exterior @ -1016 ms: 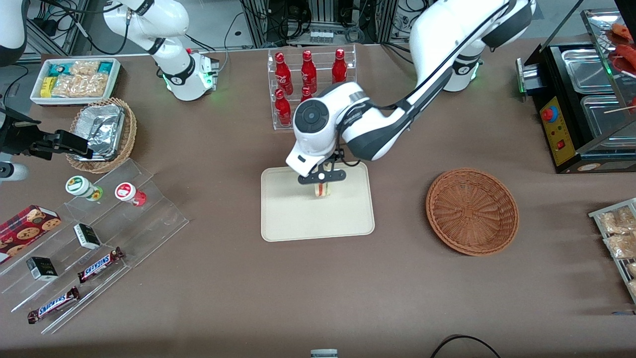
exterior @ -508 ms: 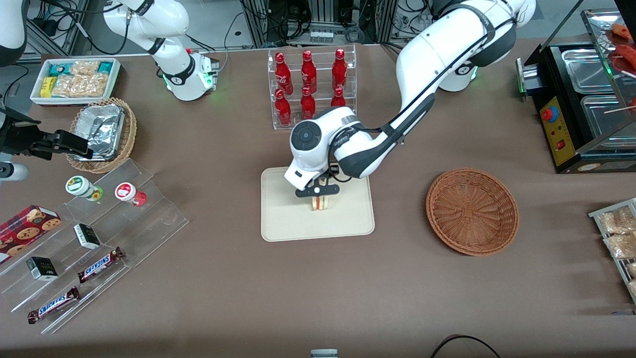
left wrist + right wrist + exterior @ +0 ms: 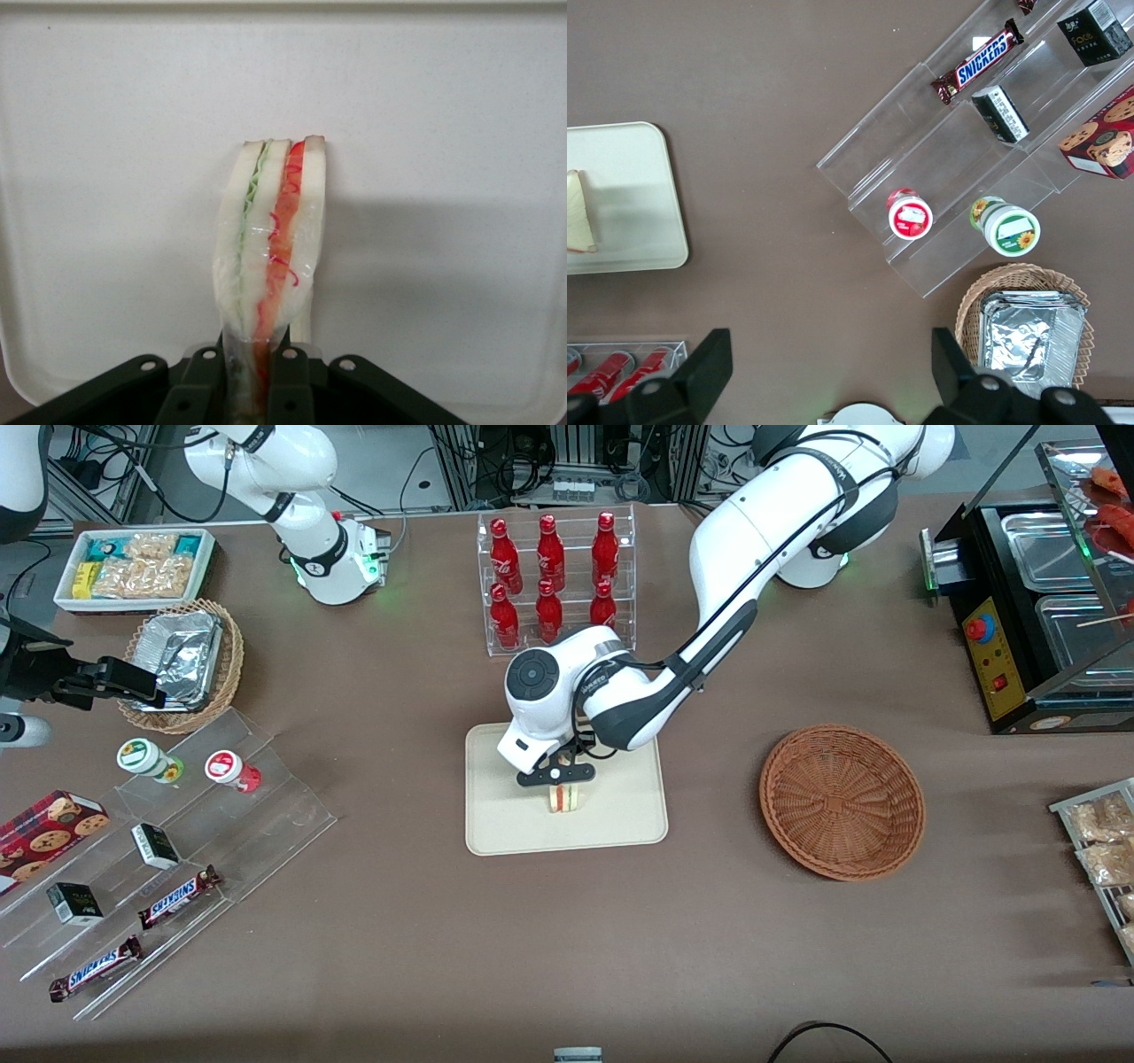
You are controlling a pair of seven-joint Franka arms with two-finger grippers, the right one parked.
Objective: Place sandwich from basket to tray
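Clamping the sandwich (image 3: 270, 257) upright, the hand (image 3: 560, 781) sits low over the tray (image 3: 505, 815)

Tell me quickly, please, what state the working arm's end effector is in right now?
Left end effector: closed on the sandwich, holding it over the tray.

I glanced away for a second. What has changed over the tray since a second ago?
The gripper, still shut on the sandwich, has carried it nearer the front camera and lower over the tray. The sandwich has not been let go. The basket stays empty, where it was.
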